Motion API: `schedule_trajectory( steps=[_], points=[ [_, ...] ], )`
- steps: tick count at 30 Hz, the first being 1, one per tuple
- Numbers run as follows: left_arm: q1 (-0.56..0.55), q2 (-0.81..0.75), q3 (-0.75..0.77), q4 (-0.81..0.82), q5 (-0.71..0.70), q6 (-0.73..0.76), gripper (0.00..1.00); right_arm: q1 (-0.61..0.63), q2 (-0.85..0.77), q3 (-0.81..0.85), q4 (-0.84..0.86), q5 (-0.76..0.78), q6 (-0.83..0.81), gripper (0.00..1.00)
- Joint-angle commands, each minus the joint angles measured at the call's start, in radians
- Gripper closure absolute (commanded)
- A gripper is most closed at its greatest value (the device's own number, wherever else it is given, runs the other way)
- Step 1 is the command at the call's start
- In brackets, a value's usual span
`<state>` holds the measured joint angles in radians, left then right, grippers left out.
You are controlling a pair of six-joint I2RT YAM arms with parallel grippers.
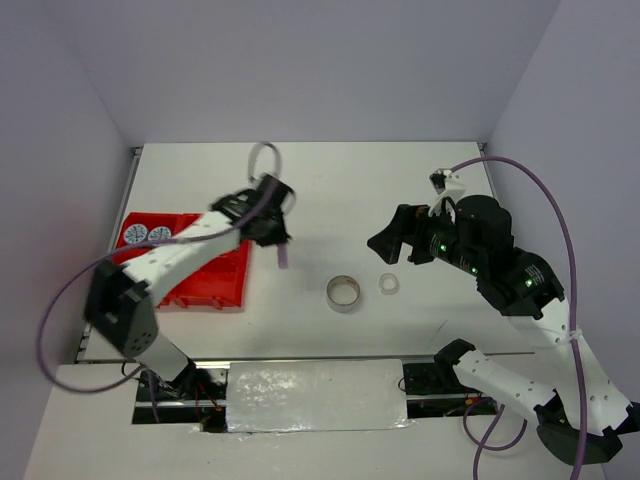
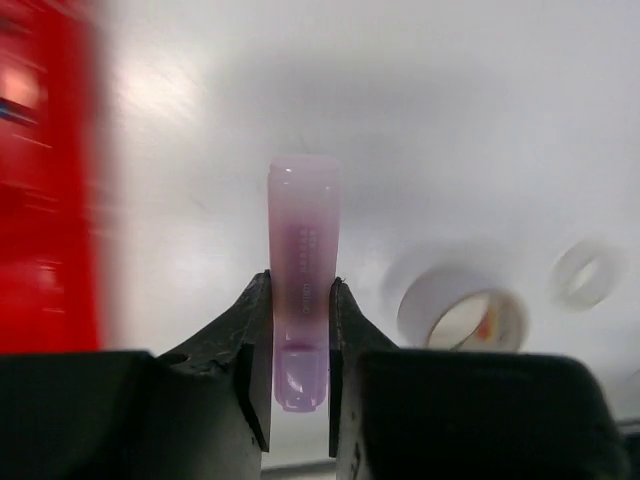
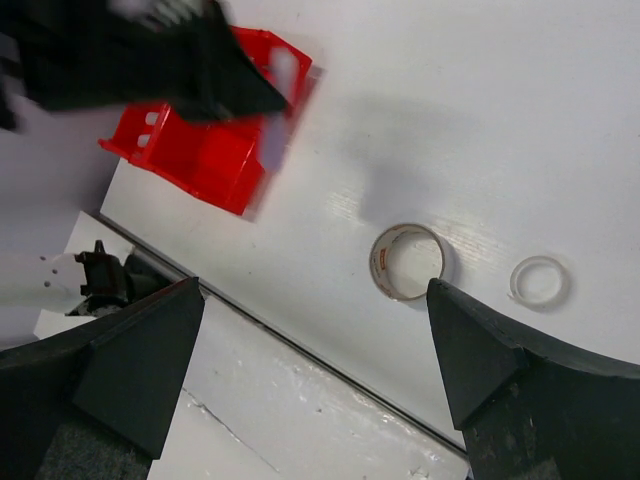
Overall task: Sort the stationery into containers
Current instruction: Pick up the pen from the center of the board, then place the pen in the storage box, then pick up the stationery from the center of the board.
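The lilac stick (image 2: 303,260) is pinched tight between the two fingers of the left gripper (image 2: 300,300), which holds it up over the white table (image 1: 330,190) just to the right of the red tray (image 1: 215,285), not in it. Two round white tubs (image 1: 135,235) sit in the tray's far left box. Farther right of the tray, the grey tape ring (image 1: 343,293) and the clear ring (image 1: 388,284) lie side by side on the table, and the right gripper (image 3: 313,288) is up near them with its jaws wide apart, holding nothing.
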<state>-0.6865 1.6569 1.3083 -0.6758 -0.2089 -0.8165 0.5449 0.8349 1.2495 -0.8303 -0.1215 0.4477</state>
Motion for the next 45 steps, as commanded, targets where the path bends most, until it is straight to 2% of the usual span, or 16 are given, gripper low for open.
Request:
schedule_trajectory(
  steps=[1,10,13,17,19,22,23,26,30,31,34,35,37,38,43,45],
  points=[
    [0.198,-0.268,0.031,-0.076,-0.131,-0.050,1.00,0.000,0.001,0.001,0.036,-0.018,-0.018,0.00],
    [0.994,-0.447,-0.171,-0.169,-0.153,-0.030,1.00,-0.002,0.041,0.025,0.056,-0.047,-0.032,0.00],
    [1.144,-0.462,-0.245,-0.122,-0.123,0.000,0.99,-0.003,0.046,0.024,0.062,-0.052,-0.032,0.00],
    [1.205,-0.405,-0.273,-0.085,-0.066,0.022,0.95,-0.002,0.052,0.014,0.071,-0.070,-0.027,0.00],
    [1.206,-0.410,-0.288,-0.074,-0.064,0.020,0.85,-0.002,0.053,0.014,0.072,-0.072,-0.027,0.00],
    [1.208,-0.434,-0.319,-0.047,-0.067,0.017,0.49,-0.003,0.056,0.016,0.072,-0.072,-0.029,0.00],
    [1.207,-0.436,-0.322,-0.048,-0.076,0.013,0.29,-0.002,0.059,0.016,0.074,-0.075,-0.029,0.00],
    [1.210,-0.419,-0.317,-0.068,-0.098,0.010,0.04,-0.002,0.066,0.018,0.072,-0.075,-0.032,0.00],
    [1.208,-0.433,-0.290,-0.059,-0.067,0.033,0.01,-0.002,0.069,0.002,0.077,-0.069,-0.029,0.00],
    [1.200,-0.451,-0.282,-0.047,-0.040,0.045,0.01,-0.002,0.067,-0.001,0.076,-0.050,-0.024,0.00],
    [1.003,-0.457,-0.222,0.021,0.003,0.094,0.01,-0.003,0.069,-0.002,0.051,0.064,0.005,0.00],
    [0.784,-0.441,-0.137,0.001,-0.035,0.089,0.01,-0.006,0.072,0.011,0.019,0.103,0.017,0.00],
    [0.536,-0.360,-0.051,-0.037,-0.139,0.094,0.01,-0.023,0.084,0.031,-0.016,0.170,0.032,0.00],
    [0.327,-0.324,0.029,-0.060,-0.171,0.071,0.01,-0.034,0.084,0.053,-0.044,0.219,0.046,0.00],
    [-0.057,-0.084,0.152,-0.053,-0.072,0.053,0.05,-0.083,0.053,0.081,-0.102,0.293,0.078,0.00],
    [-0.125,0.010,0.181,-0.070,-0.083,0.039,0.06,-0.086,0.049,0.068,-0.108,0.283,0.078,0.00]
  ],
)
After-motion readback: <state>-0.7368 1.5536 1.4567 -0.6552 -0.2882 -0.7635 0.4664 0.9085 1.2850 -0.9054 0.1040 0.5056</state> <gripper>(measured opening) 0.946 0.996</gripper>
